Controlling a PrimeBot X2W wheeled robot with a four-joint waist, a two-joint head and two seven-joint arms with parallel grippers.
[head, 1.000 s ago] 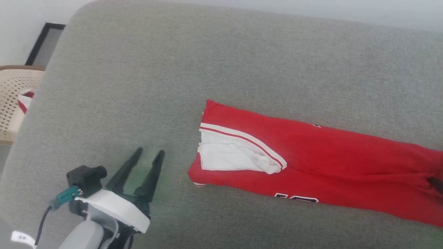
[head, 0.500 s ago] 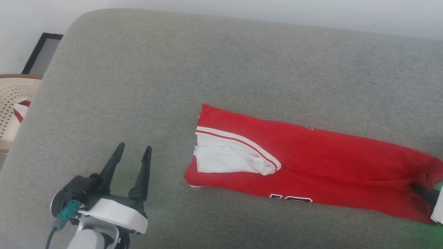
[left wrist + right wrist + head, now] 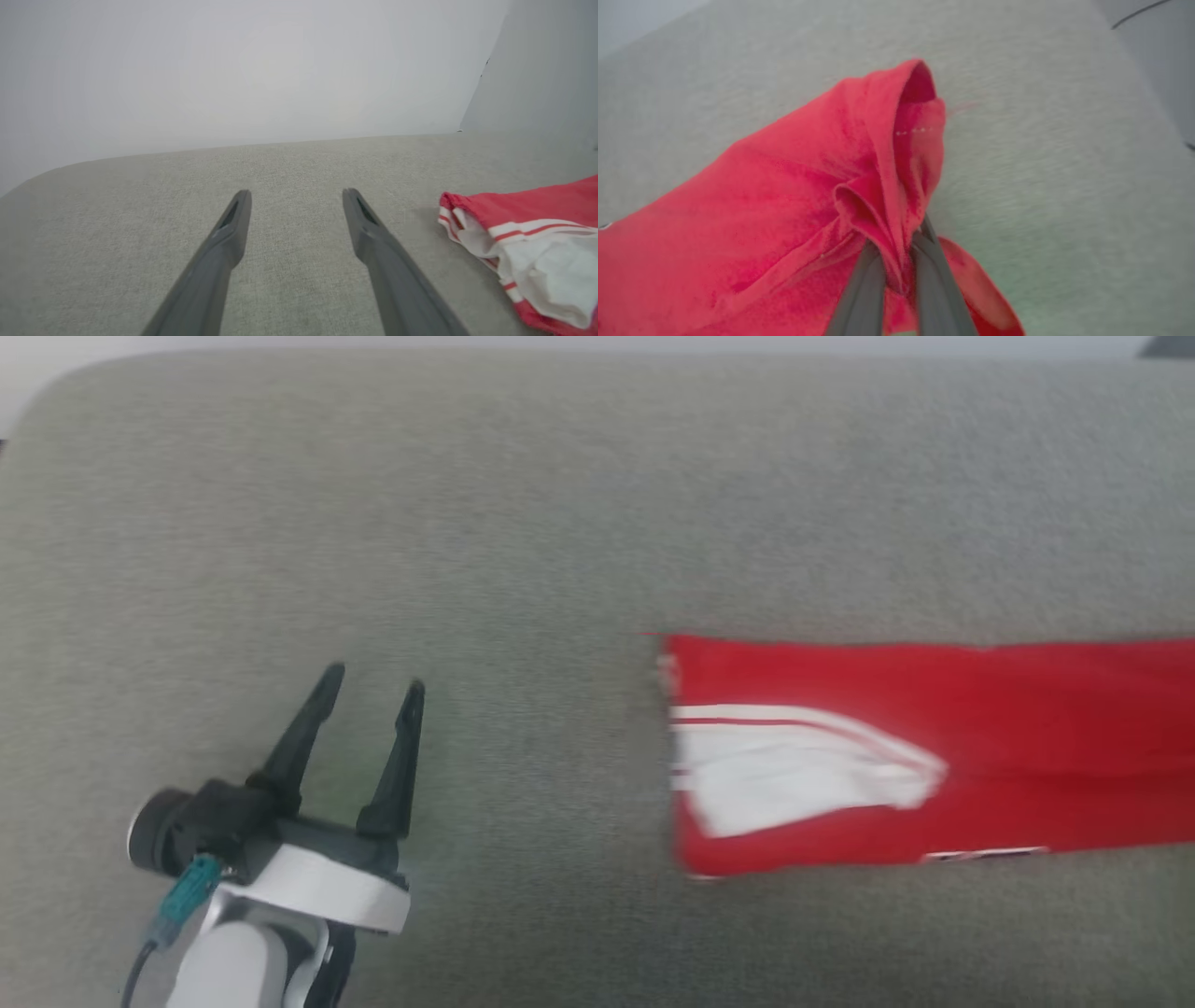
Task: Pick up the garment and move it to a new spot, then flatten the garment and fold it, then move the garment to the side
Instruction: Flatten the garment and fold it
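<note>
Right claw (image 3: 899, 261) first: its two dark fingers are pressed together on a bunched ridge of red cloth, and the fabric puckers up between them. That is the change. A second ago this claw was spread; now it pinches the garment (image 3: 784, 186) at its right-hand end. We judge the grasp made, so the folding over of the right-hand end can begin.

Out from the pinch, the red jersey runs away to the left across the grey upholstered surface (image 3: 560, 523). In the head view the garment (image 3: 934, 672) lies as a long band on the right side and runs off the right edge. Its white side panel (image 3: 794, 775) and striped trim are at the left end. That view is blurred, so we cannot read the numerals.

Over to the left claw (image 3: 373, 679): spread wide, holding nothing, held well above the bare surface near the left. Its own camera shows the same, with the left claw (image 3: 296, 193) parted and the garment (image 3: 537, 205) well off to its right.

Against the earlier frame, the whole head picture has shifted, so the camera has swung. Even so, the gap between the left claw and the white-panel end looks wider. The band also looks straighter, which hints that the cloth is already being drawn rightward.
</note>
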